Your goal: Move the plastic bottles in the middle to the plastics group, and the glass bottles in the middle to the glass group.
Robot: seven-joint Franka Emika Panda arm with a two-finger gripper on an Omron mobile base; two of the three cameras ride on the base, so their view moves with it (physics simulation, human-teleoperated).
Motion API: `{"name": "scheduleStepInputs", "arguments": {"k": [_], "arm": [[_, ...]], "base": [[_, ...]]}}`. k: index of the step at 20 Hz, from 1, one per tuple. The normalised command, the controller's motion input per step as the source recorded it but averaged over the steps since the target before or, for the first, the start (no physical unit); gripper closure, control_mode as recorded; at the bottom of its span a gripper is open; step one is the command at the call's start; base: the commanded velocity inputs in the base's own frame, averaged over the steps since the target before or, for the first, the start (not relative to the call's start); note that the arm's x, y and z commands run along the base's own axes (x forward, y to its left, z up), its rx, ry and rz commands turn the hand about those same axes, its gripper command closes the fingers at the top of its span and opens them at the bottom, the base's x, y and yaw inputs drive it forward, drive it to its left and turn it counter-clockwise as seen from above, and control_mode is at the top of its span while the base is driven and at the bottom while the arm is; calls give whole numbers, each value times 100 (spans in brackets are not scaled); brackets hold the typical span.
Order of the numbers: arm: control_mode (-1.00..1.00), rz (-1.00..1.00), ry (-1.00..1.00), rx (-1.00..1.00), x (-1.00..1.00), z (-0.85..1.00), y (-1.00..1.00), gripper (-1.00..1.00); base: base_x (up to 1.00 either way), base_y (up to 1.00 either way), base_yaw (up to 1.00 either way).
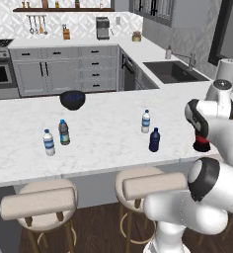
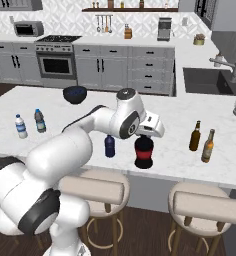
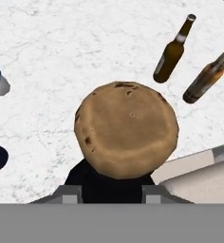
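Right base view: red-label bottle (image 2: 143, 152), text unreadable.

The white arm rises from the base at the 7 o'clock corner of the right base view, sweeps up toward 12 o'clock to a bent elbow with a dark joint, then turns its wrist downward. The hand (image 2: 144, 142) points straight down over the desk, its jaws closed on the squat red-labelled bottle (image 2: 144, 154) from above. In the left base view the forearm stands at 3 o'clock, the hand (image 1: 202, 138) low beside the white links.
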Motion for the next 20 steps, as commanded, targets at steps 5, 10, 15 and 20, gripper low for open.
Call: {"name": "scheduleStepInputs", "arguments": {"k": [5,10,15,20], "arm": [[-100,1,0,0,23,1,-11,100],[-100,3,-1,0,36,0,-12,100],[-100,2,-3,0,37,-5,-17,100],[-100,0,-7,0,5,0,-29,100]], "base": [[0,0,0],[0,0,0],[0,0,0],[0,0,0]]}}
